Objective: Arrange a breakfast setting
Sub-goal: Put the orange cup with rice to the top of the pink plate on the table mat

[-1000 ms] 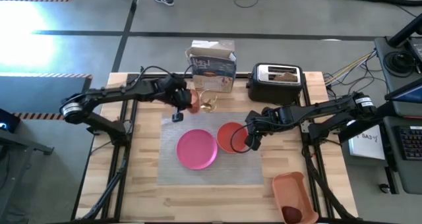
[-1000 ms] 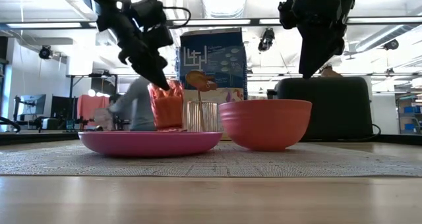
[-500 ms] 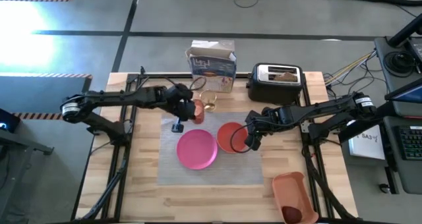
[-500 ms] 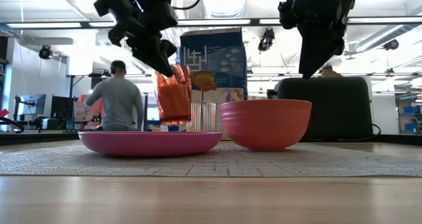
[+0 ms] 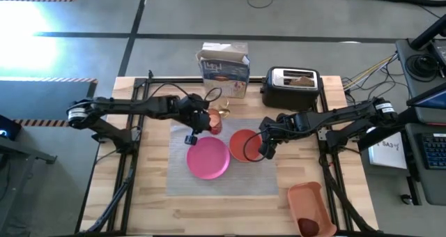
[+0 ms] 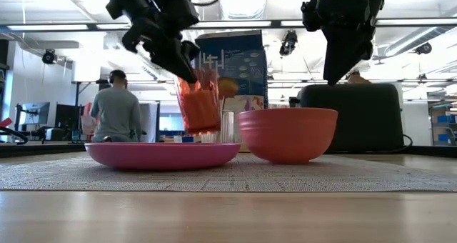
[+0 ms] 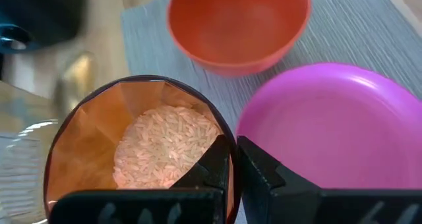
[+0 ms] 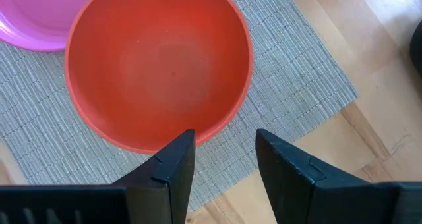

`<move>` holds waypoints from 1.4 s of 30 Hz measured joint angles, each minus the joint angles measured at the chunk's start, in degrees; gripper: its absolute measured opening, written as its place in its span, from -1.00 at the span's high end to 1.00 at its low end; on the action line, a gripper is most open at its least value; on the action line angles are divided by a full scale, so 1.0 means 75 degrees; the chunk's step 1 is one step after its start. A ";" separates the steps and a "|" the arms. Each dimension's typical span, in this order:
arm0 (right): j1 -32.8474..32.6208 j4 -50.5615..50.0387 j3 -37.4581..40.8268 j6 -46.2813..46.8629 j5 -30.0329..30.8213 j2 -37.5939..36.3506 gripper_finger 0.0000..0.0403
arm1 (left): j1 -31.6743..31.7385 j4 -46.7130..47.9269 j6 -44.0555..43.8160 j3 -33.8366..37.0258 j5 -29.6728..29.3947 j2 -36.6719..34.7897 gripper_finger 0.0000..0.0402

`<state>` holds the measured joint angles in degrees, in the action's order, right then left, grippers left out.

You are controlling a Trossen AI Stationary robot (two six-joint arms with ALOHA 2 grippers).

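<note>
The small orange cup (image 7: 142,151), filled with rice (image 7: 165,145), is held aloft in the left gripper's (image 7: 232,159) clamped jaws; the right gripper's (image 8: 224,151) jaws are parted above the orange bowl (image 8: 158,66).

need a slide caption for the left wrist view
Left gripper shut on rim of small orange cup of rice, above grey placemat, pink plate and empty orange bowl.

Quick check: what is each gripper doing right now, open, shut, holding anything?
Left gripper: shut on the rim of the small orange cup, lifted above the placemat.
Right gripper: open, empty, over the orange bowl rim.
</note>
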<state>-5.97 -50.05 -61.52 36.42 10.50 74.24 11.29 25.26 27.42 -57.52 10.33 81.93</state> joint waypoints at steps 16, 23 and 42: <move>0.0001 0.0036 0.0000 0.0000 0.0000 0.0000 0.25 | 0.0000 -0.0320 0.0309 0.0000 0.0102 0.0318 0.99; 0.0001 0.0198 0.0000 0.0000 0.0000 0.0000 0.25 | 0.0000 -0.0531 0.0482 0.0000 0.0102 0.0457 0.98; 0.0001 0.0226 0.0000 0.0000 0.0000 0.0000 0.25 | 0.0000 -0.0834 0.0804 -0.0162 0.0102 0.1291 0.98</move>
<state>-5.96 -48.35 -61.52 36.42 10.50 74.24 11.29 19.00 33.45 -58.73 11.09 91.62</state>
